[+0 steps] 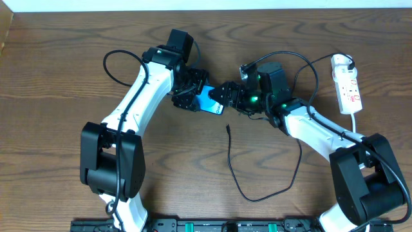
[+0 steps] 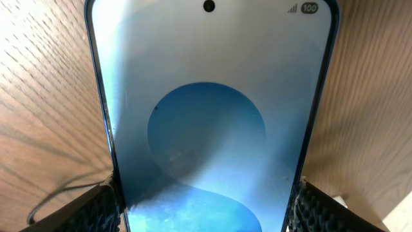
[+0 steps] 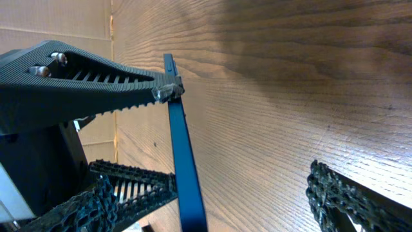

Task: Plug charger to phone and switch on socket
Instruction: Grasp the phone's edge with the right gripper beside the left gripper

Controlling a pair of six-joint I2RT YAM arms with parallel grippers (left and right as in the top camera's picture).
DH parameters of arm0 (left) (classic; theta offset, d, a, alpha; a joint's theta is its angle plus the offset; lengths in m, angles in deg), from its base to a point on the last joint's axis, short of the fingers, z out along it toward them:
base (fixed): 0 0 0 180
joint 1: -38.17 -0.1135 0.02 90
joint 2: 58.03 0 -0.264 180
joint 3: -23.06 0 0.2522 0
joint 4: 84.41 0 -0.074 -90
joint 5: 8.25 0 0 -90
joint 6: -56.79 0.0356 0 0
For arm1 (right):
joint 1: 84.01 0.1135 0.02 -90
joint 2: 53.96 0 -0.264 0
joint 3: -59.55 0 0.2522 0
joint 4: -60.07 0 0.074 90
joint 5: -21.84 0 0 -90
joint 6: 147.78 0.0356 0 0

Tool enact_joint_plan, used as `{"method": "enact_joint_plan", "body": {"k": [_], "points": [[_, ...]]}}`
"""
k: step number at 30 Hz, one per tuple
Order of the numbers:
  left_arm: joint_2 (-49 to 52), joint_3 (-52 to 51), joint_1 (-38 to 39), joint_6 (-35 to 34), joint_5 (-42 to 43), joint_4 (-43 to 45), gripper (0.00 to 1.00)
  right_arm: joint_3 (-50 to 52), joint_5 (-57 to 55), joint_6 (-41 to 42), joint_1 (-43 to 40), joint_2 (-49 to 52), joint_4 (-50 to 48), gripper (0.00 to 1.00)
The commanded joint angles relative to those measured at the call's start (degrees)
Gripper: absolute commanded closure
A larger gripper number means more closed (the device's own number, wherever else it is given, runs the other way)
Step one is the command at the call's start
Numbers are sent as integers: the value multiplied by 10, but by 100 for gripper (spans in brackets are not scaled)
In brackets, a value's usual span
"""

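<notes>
**step in hand: pass the phone from the left gripper to the right**

- left gripper [image 1: 190, 92]: pinching the phone [image 1: 209, 101] by its long edges, centre of frame.
- right gripper [image 1: 226, 96]: spread, empty, just beside the phone.
- charger tip [image 1: 228, 127]: loose on the bench [image 1: 64, 77], below centre.
- advice: you should then grasp close behind the tip, so it lines up squarely with the port.

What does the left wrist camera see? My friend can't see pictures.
A phone with a glowing blue screen fills the picture, gripped by its long edges between the left hand's black ribbed fingers. Brown wooden table shows on both sides.
</notes>
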Motion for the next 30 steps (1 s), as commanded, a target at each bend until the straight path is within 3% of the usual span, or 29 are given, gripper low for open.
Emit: {"method": "enact_joint_plan", "body": {"k": [1,9,12,30], "points": [[-19,5,-1,-7,28,-1,92,-9,-7,-12,3,4,0,8],[-19,5,-1,-20,31,-2,93,-9,-3,-12,10,4,-4,11],[-19,5,-1,-29,31,-2,93,-9,-4,-12,16,4,-6,20],[-19,5,-1,-31,32,-2,93,-9,-18,-12,24,4,-8,50]]}}
